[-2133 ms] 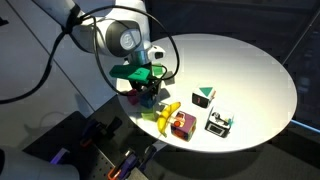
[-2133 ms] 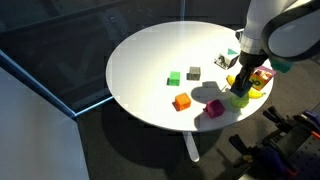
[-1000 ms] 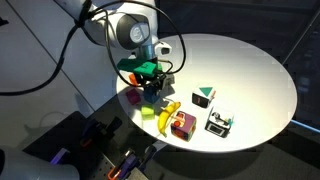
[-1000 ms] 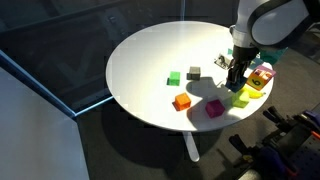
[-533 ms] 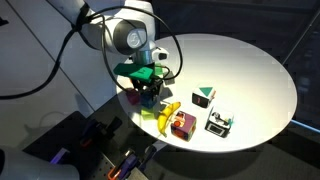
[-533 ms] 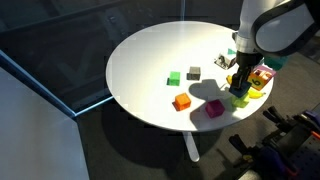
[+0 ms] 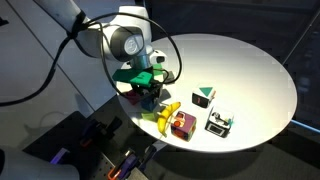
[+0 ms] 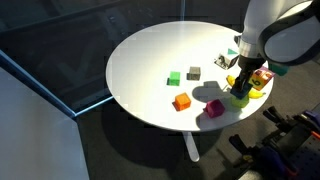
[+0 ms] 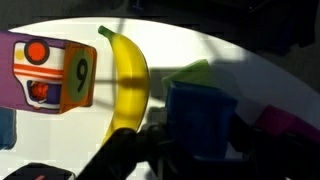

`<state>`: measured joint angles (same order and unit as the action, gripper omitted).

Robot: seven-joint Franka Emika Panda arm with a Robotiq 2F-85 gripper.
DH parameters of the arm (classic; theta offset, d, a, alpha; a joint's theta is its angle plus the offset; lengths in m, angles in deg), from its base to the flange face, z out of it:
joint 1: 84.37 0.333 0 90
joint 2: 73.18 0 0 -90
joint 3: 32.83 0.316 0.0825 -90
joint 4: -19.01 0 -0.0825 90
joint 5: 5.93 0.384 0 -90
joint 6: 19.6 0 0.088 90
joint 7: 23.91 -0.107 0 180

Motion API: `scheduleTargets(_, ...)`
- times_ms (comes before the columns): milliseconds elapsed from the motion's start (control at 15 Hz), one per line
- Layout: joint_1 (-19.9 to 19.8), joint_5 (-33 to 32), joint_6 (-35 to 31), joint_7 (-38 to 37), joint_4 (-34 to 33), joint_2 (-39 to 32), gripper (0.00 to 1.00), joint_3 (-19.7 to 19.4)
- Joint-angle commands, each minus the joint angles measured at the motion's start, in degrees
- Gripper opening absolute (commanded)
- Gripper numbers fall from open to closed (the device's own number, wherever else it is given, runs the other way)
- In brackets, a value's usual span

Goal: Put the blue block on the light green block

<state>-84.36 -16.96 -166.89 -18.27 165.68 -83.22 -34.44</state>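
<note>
My gripper (image 9: 200, 150) is shut on the blue block (image 9: 200, 118), a dark blue cube that fills the gap between the jaws in the wrist view. The light green block (image 9: 190, 72) shows just behind and under it, partly covered. In an exterior view the gripper (image 8: 240, 91) stands right over the light green block (image 8: 241, 100) near the table's edge, and the blue block shows between the fingers. In an exterior view the gripper (image 7: 148, 96) is low beside the banana (image 7: 165, 113).
A banana (image 9: 125, 85) and a many-coloured number cube (image 9: 50, 72) lie close beside the gripper. A magenta cube (image 8: 214, 107), orange cube (image 8: 181, 101), green cube (image 8: 174, 77) and grey cube (image 8: 194, 72) sit on the round white table (image 8: 150, 55). Two more toys (image 7: 205, 95) (image 7: 218, 123) lie further along.
One second ago the gripper was higher and to the side of the light green block. It has since moved back over that block and come down, still holding the blue block.
</note>
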Motion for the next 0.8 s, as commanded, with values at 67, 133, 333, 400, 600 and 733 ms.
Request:
scheduleTargets(67,0.1,-2.6,-2.7,-1.6,2.9,2.4,0.31,-0.7)
scheduleTargets(133,0.1,-2.6,-3.0,-1.6,3.3,2.4,0.31,-0.7)
scheduleTargets(333,0.2,-2.8,-3.3,-1.9,3.7,2.9,0.31,-0.7)
scheduleTargets(400,0.1,-2.2,-2.2,-1.4,3.2,3.0,0.31,-0.5)
scheduleTargets(600,-0.2,-0.2,1.3,0.8,2.0,3.7,0.31,0.1)
scheduleTargets(733,-0.2,0.1,4.7,1.4,1.2,4.4,0.31,0.3)
